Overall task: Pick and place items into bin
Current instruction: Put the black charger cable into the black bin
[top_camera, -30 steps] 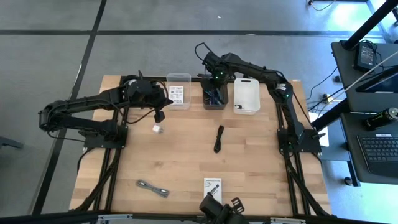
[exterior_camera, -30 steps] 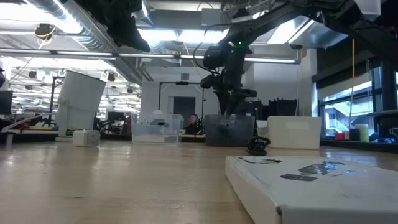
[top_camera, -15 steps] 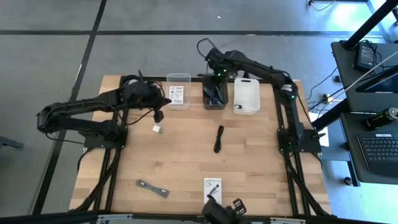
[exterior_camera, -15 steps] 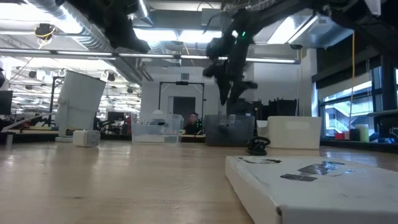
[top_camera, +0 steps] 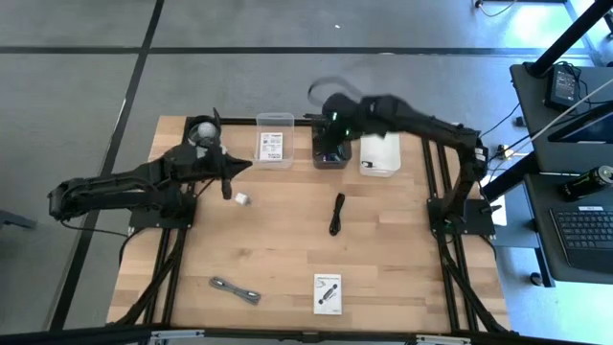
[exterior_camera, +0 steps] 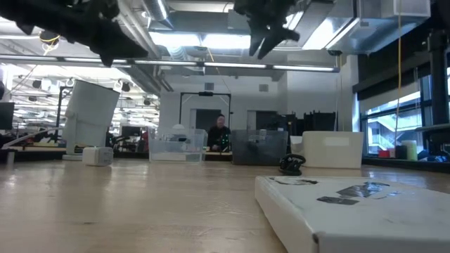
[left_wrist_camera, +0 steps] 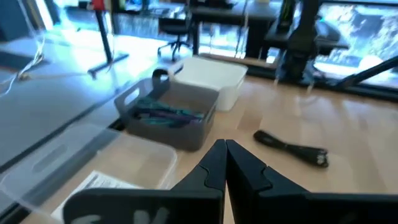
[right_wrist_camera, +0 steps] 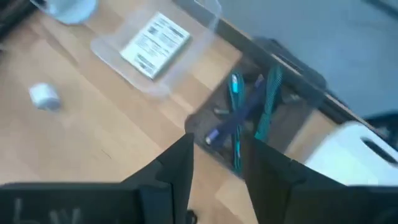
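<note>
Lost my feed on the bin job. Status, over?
Right gripper above the grey bin, fingers open, empty. Left gripper shut, empty, near the clear bin. Black cable, grey strip, white card on the table, nothing blocking.

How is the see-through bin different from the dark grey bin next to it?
The clear bin has see-through walls; the grey bin has dark solid ones. The clear bin holds a white printed card; the grey bin holds teal and blue cables. Both are open-topped, side by side at the table's far edge.
</note>
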### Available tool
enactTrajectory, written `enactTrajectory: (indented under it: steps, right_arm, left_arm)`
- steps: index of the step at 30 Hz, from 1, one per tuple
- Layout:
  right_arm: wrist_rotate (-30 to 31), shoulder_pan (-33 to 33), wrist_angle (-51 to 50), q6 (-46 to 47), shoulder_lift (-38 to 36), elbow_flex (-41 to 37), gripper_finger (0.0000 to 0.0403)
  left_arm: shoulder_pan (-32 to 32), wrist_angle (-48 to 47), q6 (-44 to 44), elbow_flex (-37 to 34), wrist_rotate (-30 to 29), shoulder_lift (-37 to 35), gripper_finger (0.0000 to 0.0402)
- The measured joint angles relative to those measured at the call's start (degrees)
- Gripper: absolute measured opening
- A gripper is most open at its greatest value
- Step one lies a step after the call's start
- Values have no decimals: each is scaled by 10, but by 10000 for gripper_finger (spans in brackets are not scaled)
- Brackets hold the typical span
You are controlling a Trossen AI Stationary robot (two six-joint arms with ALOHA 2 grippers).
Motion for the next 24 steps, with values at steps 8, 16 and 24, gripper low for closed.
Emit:
enactTrajectory:
  steps: [8, 16, 24]
  right_arm:
    - [141, 116, -76, 218, 7, -64, 134]
    - [51, 169, 31, 392, 8, -246, 134]
    - [-10, 173, 151, 453, 8, -370, 134]
  left_arm:
    - [-37, -8, 14, -12, -4, -32, 1]
    - [-73, -11, 15, -12, -3, -31, 2]
    - [-90, -11, 26, -12, -4, -31, 2]
